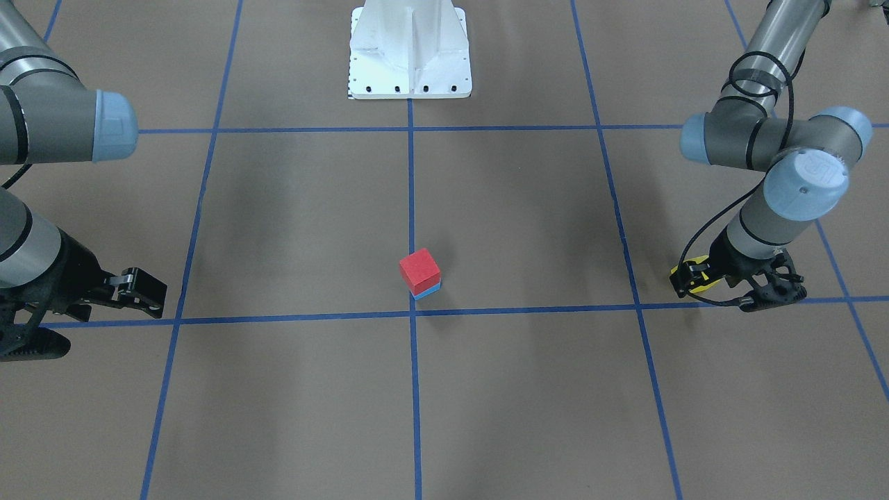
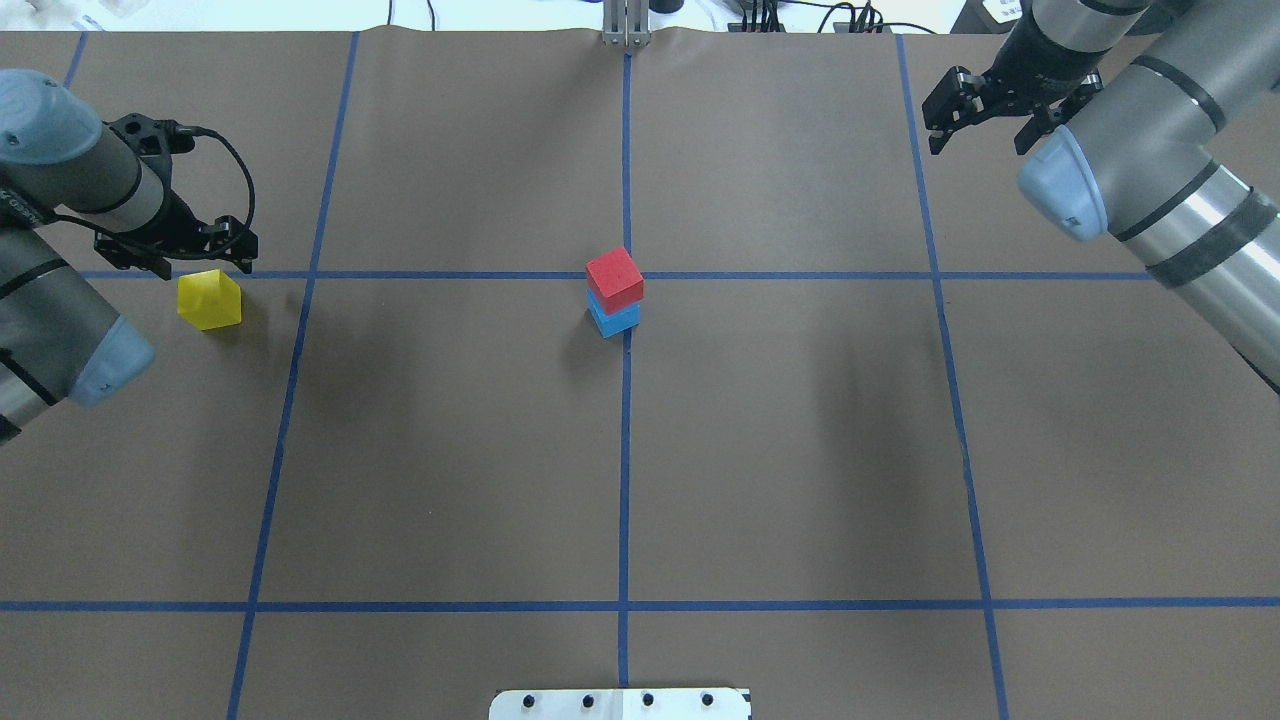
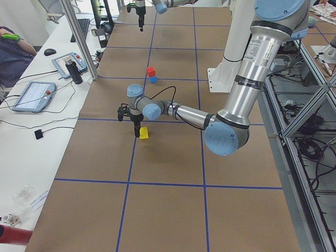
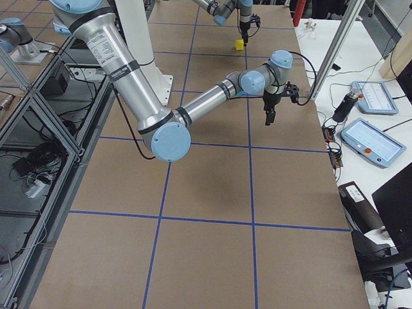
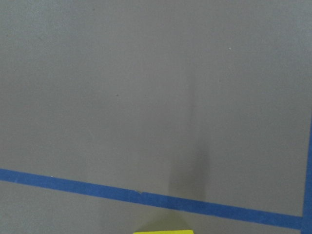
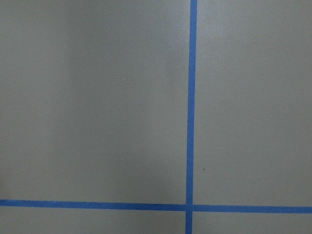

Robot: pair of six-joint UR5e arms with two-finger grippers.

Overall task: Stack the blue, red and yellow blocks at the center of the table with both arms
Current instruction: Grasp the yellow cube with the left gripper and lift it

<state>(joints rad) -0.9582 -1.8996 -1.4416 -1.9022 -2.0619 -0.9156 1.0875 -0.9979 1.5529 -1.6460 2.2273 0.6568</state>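
A red block (image 2: pixel 614 277) sits on a blue block (image 2: pixel 613 318) at the table's centre, where the tape lines cross; the pair also shows in the front view, red (image 1: pixel 419 271) on blue (image 1: pixel 427 292). A yellow block (image 2: pixel 209 299) lies on the table at the robot's far left. My left gripper (image 2: pixel 185 258) is open and low, just beyond the yellow block on the operators' side, not holding it. The left wrist view shows only the block's edge (image 5: pixel 163 232). My right gripper (image 2: pixel 980 130) is open and empty at the far right.
The robot's white base (image 1: pixel 410 48) stands at the table's near edge. Blue tape lines (image 2: pixel 625 450) divide the brown table into squares. A side bench with tablets (image 3: pixel 34 94) runs past the far edge.
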